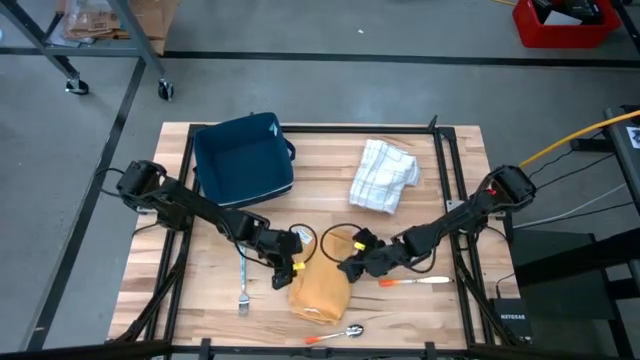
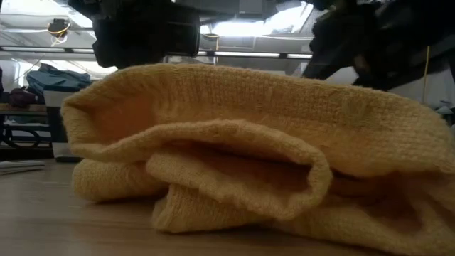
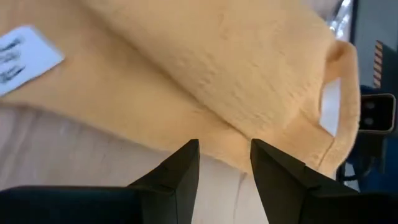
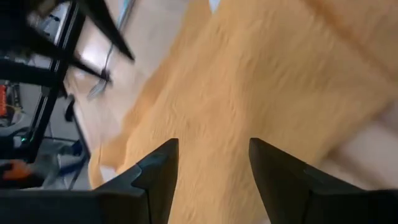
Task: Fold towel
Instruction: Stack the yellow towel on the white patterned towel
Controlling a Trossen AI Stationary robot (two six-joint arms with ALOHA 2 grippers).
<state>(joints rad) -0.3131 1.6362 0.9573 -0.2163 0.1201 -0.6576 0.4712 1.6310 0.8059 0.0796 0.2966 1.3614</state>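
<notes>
Your yellow towel (image 1: 320, 288) lies bunched on the desk (image 1: 450, 310) between both claws: left claw (image 1: 287, 268) and right claw (image 1: 352, 264) spread, empty, at its edges.

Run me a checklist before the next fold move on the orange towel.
1. Left pincer open, at the orange knitted towel's edge: ok.
2. Right pincer open over the towel: ok.
3. Towel gripped by either pincer: not ok.
4. Towel lying flat: not ok, bunched and doubled over in the low view.
5. Metal fork clear of the towel: ok.
6. Orange-handled spoon clear of the towel's near edge: ok.
</notes>
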